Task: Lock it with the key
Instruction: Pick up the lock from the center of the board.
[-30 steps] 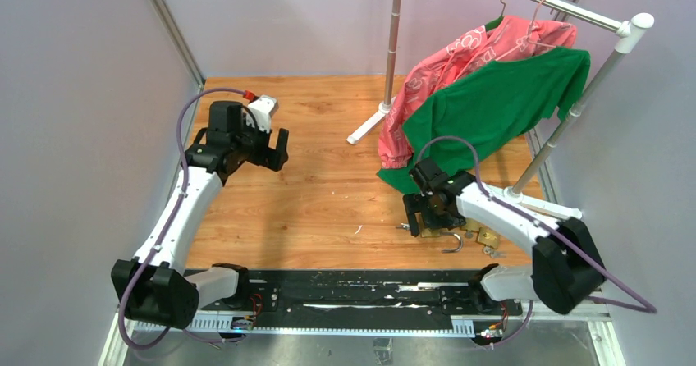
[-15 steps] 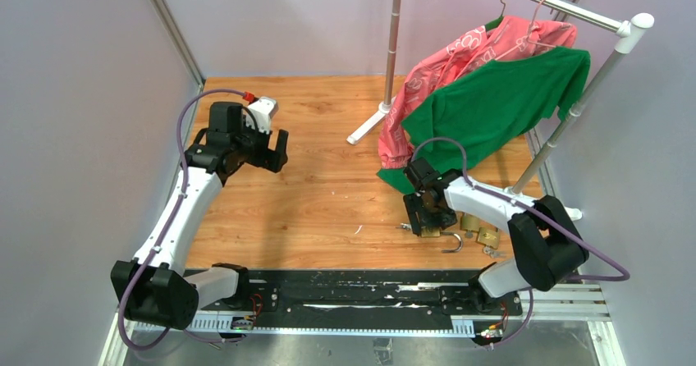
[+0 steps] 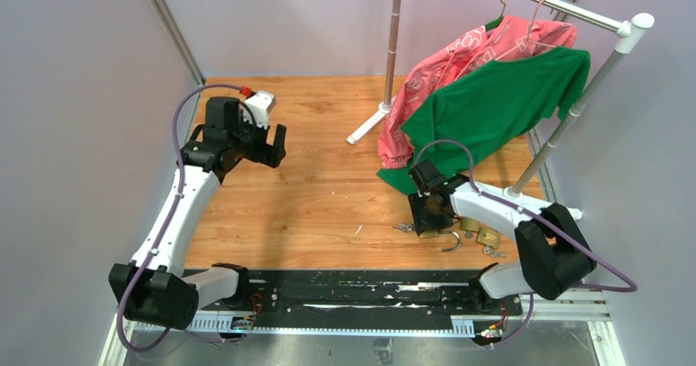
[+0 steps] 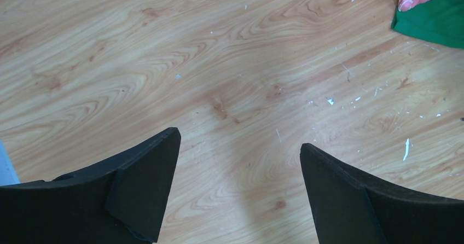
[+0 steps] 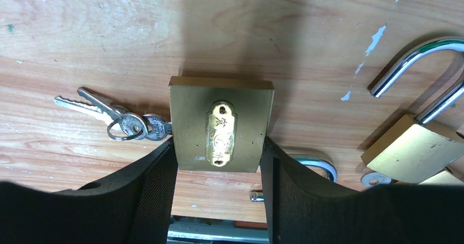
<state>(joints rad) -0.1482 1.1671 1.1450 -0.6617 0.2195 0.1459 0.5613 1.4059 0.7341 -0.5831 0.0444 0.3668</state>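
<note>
My right gripper is shut on a square brass padlock, one finger pressed against each side of its body, low over the wooden floor. The name plate faces the camera. Its steel shackle shows partly behind the right finger. A bunch of keys on a ring lies on the floor just left of the padlock. In the top view the right gripper sits over the padlock, with the keys to its left. My left gripper is open and empty, above bare floor at the back left.
A second brass padlock with an open shackle lies right of the held one, and more padlocks lie beside it. A clothes rack holding pink and green shirts stands at the back right. The table's front edge is close.
The right gripper has come down slightly and closed on the padlock. The left gripper has barely moved.
</note>
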